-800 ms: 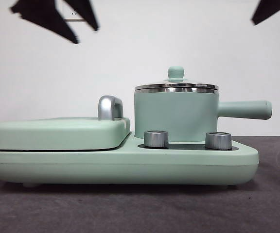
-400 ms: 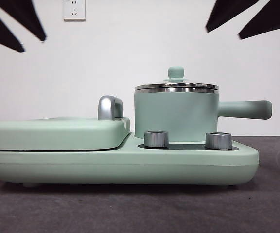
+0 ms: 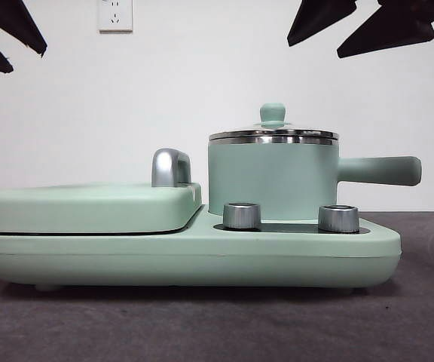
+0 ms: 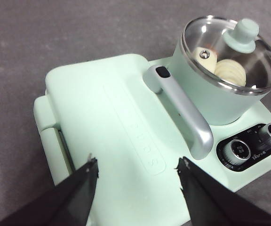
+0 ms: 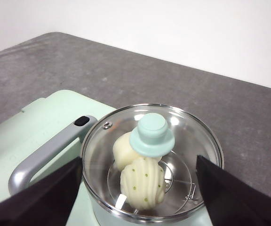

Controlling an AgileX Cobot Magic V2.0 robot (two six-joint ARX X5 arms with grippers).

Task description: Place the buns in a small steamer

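buns (image 5: 140, 169): both inside small steamer (image 3: 273, 177), on its rack, under glass lid (image 5: 173, 141) with green knob (image 5: 151, 133); lid seated. left gripper (image 4: 138, 170): spread apart, empty, above closed grill plate (image 4: 112, 136); now further toward upper corner of front view than a second ago. right gripper (image 5: 135, 188): spread apart, empty, above lid; shifted likewise. task judged complete, arms clearing off.

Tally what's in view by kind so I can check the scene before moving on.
Buns: 2, one, one, both in the steamer under the lid
Steamer: 1
Lid: 1
Grill plate: 1
Knobs: 2
Grippers: 2, left, right, both open
Total: 9
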